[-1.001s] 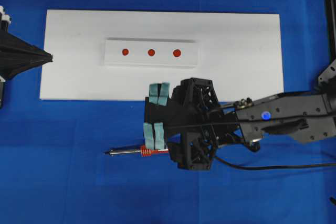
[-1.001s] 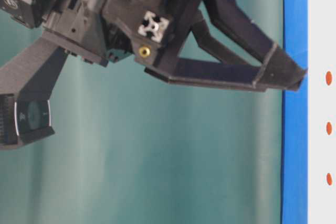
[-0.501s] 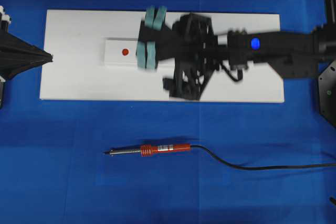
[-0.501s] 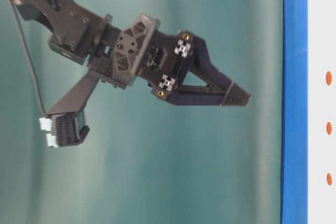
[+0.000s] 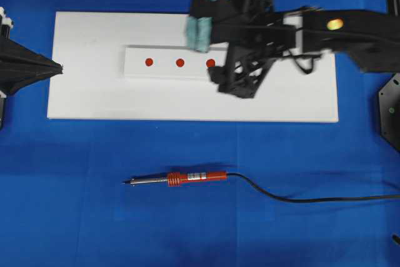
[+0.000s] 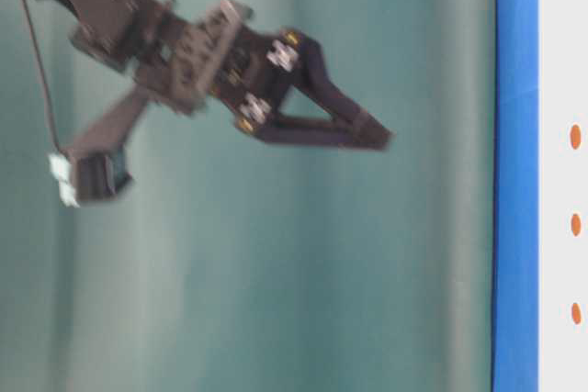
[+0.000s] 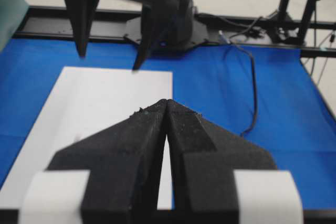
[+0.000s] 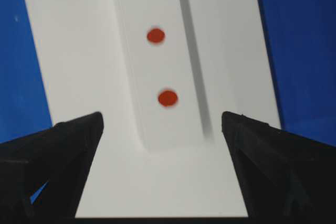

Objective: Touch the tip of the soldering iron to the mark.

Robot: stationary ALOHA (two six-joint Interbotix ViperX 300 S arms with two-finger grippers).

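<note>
The soldering iron (image 5: 195,177) lies flat on the blue cloth in front of the white board, its tip (image 5: 127,182) pointing left, with no gripper on it. The mark (image 5: 180,62) is the middle red dot on the white block (image 5: 164,70); it also shows in the right wrist view, the mark (image 8: 155,35) ahead of the jaws. My right gripper (image 5: 201,9) hangs open and empty high above the block's right end, seen raised and blurred as the right gripper (image 6: 230,162). My left gripper (image 5: 59,67) stays shut and empty at the board's left edge.
The white board (image 5: 287,92) carries the block. The iron's black cord (image 5: 312,199) runs right across the cloth to the frame edge. In the left wrist view the right arm's fingers (image 7: 79,14) hang over the far end of the board (image 7: 105,103).
My right gripper, open throughout, left the spot over the iron's handle, swung up over the block, then drifted right and back. The iron stayed on the cloth.
</note>
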